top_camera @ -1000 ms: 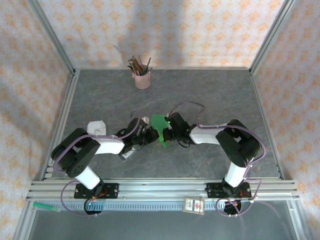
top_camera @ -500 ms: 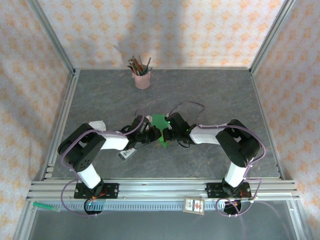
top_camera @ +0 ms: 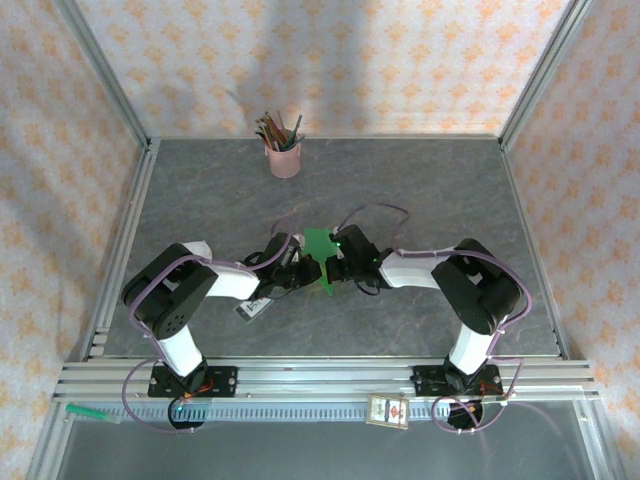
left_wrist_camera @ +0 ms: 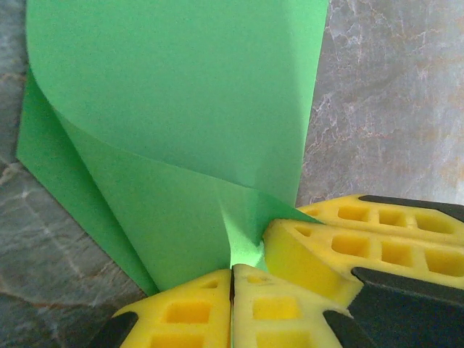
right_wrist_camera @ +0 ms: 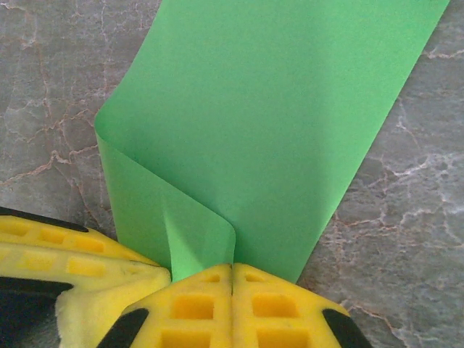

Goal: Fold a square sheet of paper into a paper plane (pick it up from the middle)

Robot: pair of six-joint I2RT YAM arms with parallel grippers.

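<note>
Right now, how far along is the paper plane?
Early. Done: the green sheet looks lifted off the table, pinched near one edge by both the left gripper and the right gripper. In hand: it curls over itself in a soft bend, not a pressed crease. Left: every sharp fold; no pointed nose or wings show yet.

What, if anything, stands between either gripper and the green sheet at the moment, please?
Nothing visible does. The left gripper and the right gripper are each shut directly on the square sheet of paper, pinching it close beside each other at its curled-over edge.
</note>
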